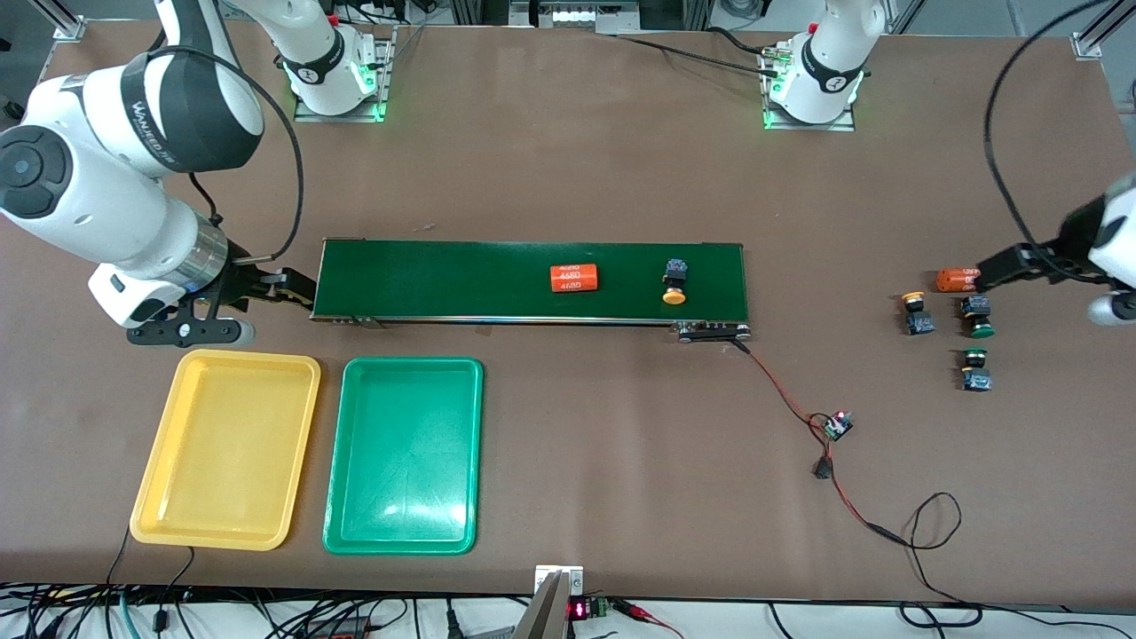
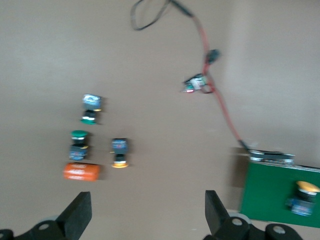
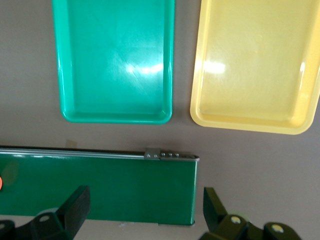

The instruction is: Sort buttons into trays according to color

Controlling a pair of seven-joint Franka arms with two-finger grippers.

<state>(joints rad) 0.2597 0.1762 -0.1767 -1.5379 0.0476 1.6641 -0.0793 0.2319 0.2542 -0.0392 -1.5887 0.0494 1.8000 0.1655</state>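
One yellow-capped button [image 1: 675, 282] [image 2: 302, 196] lies on the dark-green conveyor belt [image 1: 444, 280]. Another yellow button [image 1: 915, 313] [image 2: 119, 152] and two green buttons [image 1: 978, 317] [image 1: 975, 370] stand together on the table toward the left arm's end. My left gripper [image 1: 983, 273] [image 2: 147, 215] hangs open and empty over the table beside this group. The yellow tray [image 1: 226, 448] [image 3: 255, 65] and green tray [image 1: 404, 457] [image 3: 115, 60] lie side by side, nearer the camera than the belt, with nothing in them. My right gripper [image 1: 297, 288] [image 3: 146, 210] is open and empty over the belt's end beside them.
An orange cylinder [image 1: 574, 279] with white print lies on the belt, another [image 1: 958, 280] [image 2: 81, 172] beside the button group. A red wire runs from the belt to a small circuit board [image 1: 837, 424] [image 2: 194, 83] and on toward the table's near edge.
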